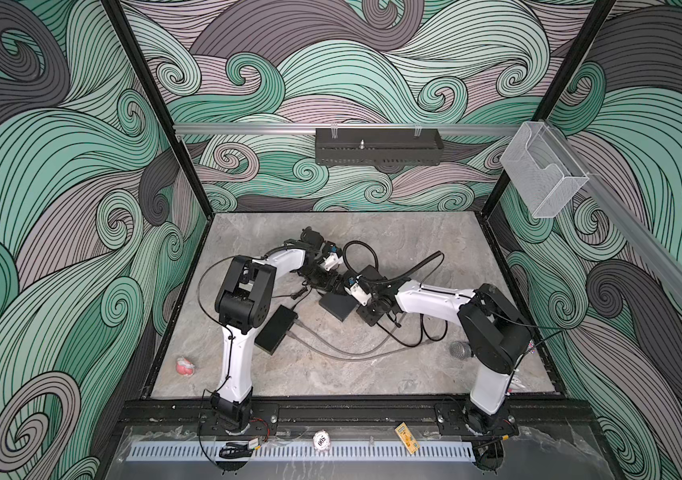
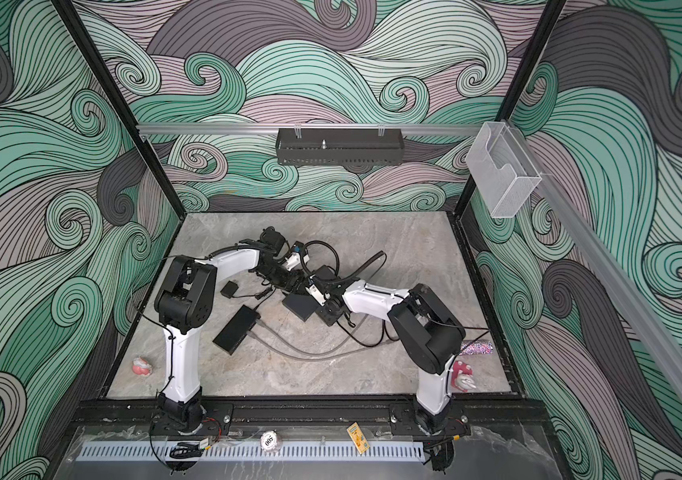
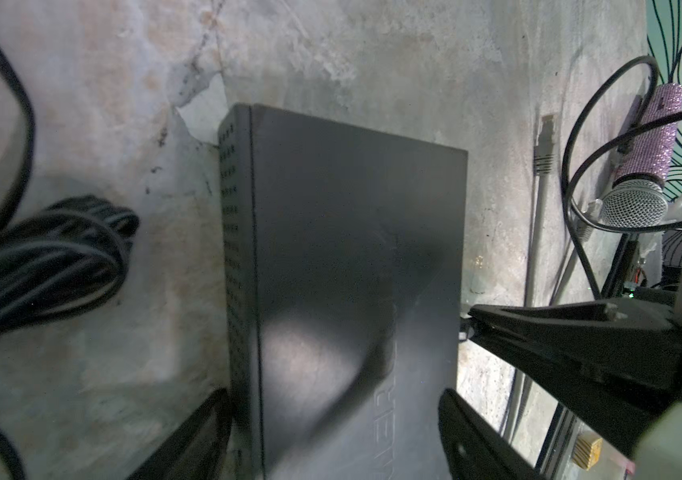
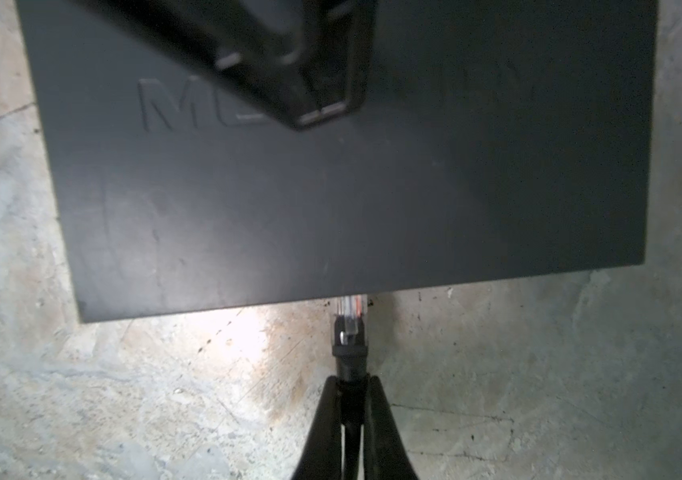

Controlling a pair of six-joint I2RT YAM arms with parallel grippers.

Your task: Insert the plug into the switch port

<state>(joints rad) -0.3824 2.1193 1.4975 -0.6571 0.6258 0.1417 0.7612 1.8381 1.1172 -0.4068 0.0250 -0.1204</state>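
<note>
The switch (image 4: 331,187) is a flat black box lying mid-table in both top views (image 1: 336,306) (image 2: 298,307). My left gripper (image 3: 333,395) stands wide astride it, one finger (image 3: 202,436) by its perforated side and the other at the port-side edge, holding it. My right gripper (image 4: 352,382) is shut on the black boot of the plug (image 4: 349,309). The plug's clear tip meets the switch's near edge and part of it is hidden under that edge. The left wrist view shows the right gripper's fingers (image 3: 559,332) reaching the switch's side.
A longer black box (image 1: 277,328) with grey cables plugged in lies left of the switch. A loose grey cable end (image 3: 545,137), a sparkly microphone (image 3: 638,174), a black cable bundle (image 3: 40,257), a small adapter (image 2: 229,288) and a pink toy (image 1: 184,365) lie around.
</note>
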